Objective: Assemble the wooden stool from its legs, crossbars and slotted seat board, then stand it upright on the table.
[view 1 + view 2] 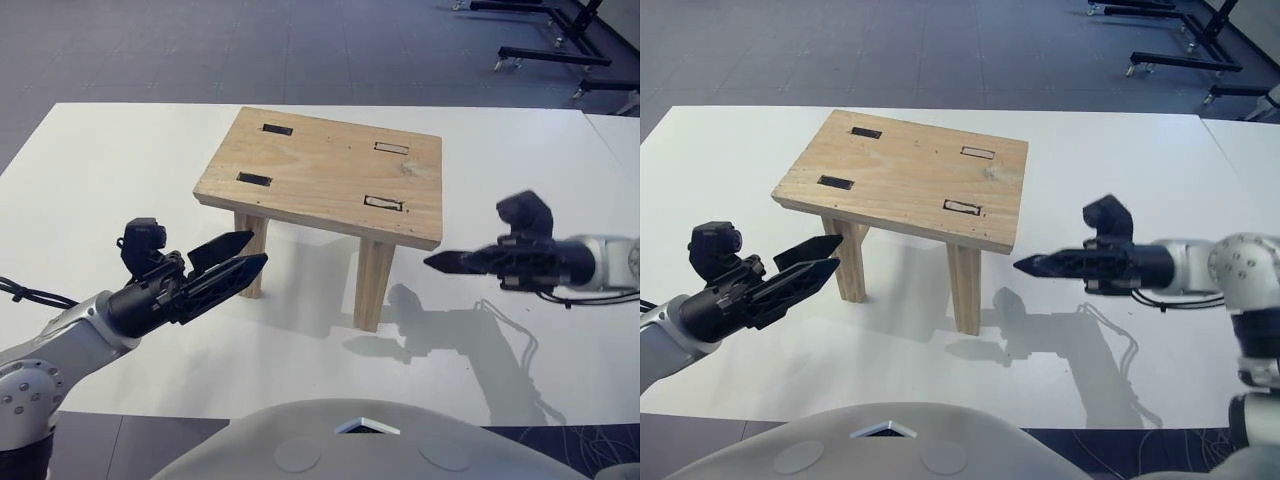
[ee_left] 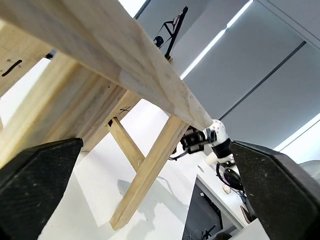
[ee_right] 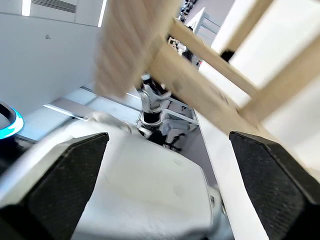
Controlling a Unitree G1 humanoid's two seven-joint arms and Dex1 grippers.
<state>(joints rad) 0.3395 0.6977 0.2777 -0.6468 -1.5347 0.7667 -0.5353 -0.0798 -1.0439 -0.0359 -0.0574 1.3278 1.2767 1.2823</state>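
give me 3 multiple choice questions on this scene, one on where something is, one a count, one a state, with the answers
1. Where is the stool?
A) on the white table, between the left gripper and the right gripper
B) on the floor beside it
C) lifted off the surface by one arm

2. How many slots show in the top of the seat board?
A) two
B) four
C) six

3. How does the stool stand?
A) on its side
B) upside down
C) upright on its legs

Answers:
1 A: the stool rests on the table with a gripper at either side, neither touching it.
2 B: one slot shows near each corner of the board.
3 C: the legs are down on the table and the seat board is on top.
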